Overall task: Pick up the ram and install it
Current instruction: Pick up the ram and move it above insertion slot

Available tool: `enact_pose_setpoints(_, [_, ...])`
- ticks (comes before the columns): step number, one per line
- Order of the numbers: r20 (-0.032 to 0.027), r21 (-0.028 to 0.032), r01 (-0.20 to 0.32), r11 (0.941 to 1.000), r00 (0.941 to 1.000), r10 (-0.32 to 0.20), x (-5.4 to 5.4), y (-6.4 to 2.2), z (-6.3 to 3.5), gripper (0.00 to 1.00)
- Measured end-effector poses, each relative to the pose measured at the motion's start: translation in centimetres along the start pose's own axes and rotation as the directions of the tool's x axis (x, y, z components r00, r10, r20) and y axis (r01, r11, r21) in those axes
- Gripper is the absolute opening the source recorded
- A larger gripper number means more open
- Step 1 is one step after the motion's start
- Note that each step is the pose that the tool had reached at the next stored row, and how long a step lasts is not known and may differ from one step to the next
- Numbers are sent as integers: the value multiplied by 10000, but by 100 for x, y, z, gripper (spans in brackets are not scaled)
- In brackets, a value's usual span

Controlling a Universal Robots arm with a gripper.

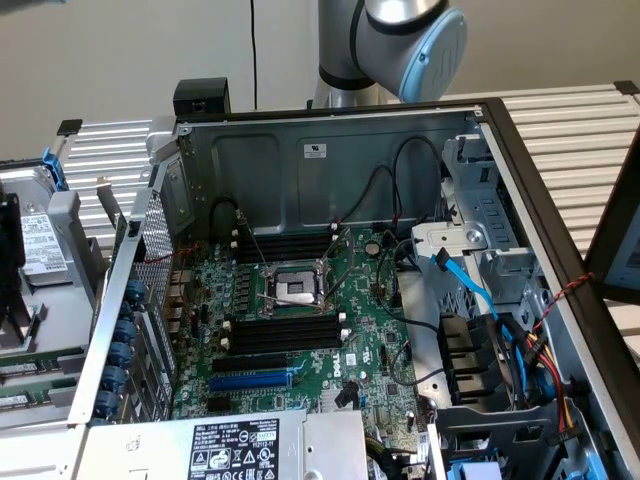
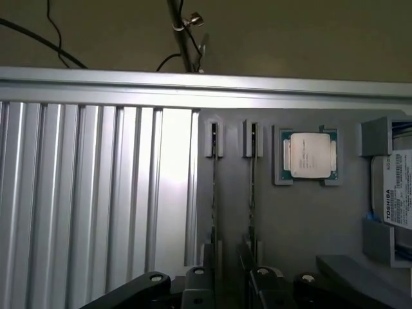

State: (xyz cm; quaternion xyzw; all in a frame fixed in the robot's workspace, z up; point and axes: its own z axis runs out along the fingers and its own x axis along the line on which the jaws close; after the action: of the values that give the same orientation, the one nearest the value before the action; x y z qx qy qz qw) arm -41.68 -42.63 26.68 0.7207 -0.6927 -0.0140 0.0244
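Observation:
In the wrist view two ram sticks stand on edge in a grey fixture tray (image 2: pixel 302 219), showing as thin dark lines: one ram stick (image 2: pixel 214 187) and a second (image 2: pixel 252 187) beside it. My gripper (image 2: pixel 230 283) hangs above their near ends, open, with a finger (image 2: pixel 198 280) on each side of the left stick and nothing gripped. In the exterior view the open computer case (image 1: pixel 330 150) holds the green motherboard (image 1: pixel 380 350), with long black slots (image 1: pixel 285 330) on both sides of the CPU socket (image 1: pixel 295 288).
A CPU (image 2: pixel 312 154) sits in a holder next to the sticks, and a Toshiba hard drive (image 2: pixel 396 187) lies past it. Ribbed aluminium table (image 2: pixel 96 193) borders the tray. In the case, blue and black cables (image 1: pixel 480 300) and a drive cage (image 1: pixel 480 240) crowd the exterior view's right.

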Motion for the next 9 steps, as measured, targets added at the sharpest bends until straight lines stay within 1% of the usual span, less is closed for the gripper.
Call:
enact_pose_setpoints(4, [-7, 3, 137, 9999, 9999, -137, -5, 79, 79, 28])
enact_pose_setpoints(9, [-7, 4, 144, 9999, 9999, -144, -6, 77, 170, 28])
